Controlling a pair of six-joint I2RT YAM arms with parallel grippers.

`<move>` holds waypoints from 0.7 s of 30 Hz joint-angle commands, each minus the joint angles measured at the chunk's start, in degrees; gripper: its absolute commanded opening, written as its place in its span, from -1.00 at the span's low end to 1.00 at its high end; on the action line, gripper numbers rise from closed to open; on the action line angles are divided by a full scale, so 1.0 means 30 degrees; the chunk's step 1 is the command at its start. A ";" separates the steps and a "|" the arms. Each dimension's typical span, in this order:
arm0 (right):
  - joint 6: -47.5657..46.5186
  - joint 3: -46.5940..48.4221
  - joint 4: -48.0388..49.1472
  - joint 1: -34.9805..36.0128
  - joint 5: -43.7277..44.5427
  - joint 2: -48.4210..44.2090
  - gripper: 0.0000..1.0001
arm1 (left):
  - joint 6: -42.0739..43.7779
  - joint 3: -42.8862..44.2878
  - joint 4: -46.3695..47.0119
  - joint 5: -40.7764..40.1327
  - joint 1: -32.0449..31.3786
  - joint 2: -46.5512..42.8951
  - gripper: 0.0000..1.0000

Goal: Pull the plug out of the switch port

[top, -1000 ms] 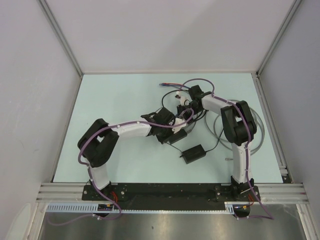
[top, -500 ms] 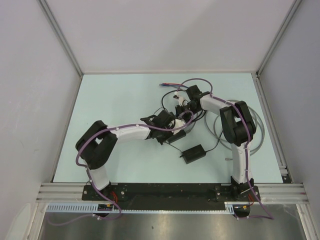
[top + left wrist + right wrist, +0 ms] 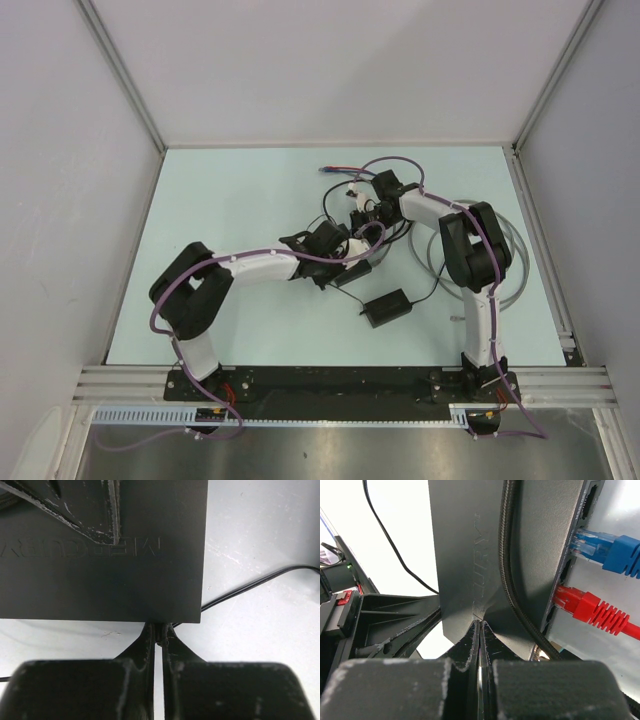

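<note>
Around the middle of the table (image 3: 230, 190), the flat black switch box (image 3: 100, 580) is caught between both arms. Left tool (image 3: 159, 632) is squeezed together right at one edge, and right tool (image 3: 479, 626) is fully together at another. Red plug (image 3: 582, 602) and blue plug (image 3: 615, 550) are both seated in the switch port (image 3: 566, 572) row along its side.

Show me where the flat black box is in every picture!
Left wrist: the flat black box fills the upper left, just past the left claw.
Right wrist: centre, rising from the right claw.
Top external: mid-table where both claws meet, mostly hidden by them.
Shared landmark: raised lettering on its top, in both wrist views.
</note>
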 commanded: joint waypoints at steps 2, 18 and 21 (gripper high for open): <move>-0.0602 -0.0085 -0.0403 0.0112 0.3141 0.1069 -1.00 | 0.0136 -0.0598 -0.2203 0.1788 0.0097 -0.0768 -1.00; -0.0221 -0.0085 -0.0462 0.0287 0.4166 0.1098 -1.00 | 0.0137 -0.1683 -0.2876 0.1584 0.0126 -0.1268 -1.00; -0.0221 -0.0085 -0.0491 0.0317 0.4225 0.1128 -1.00 | -0.0039 -0.1917 -0.2819 0.1555 0.0068 -0.1501 -1.00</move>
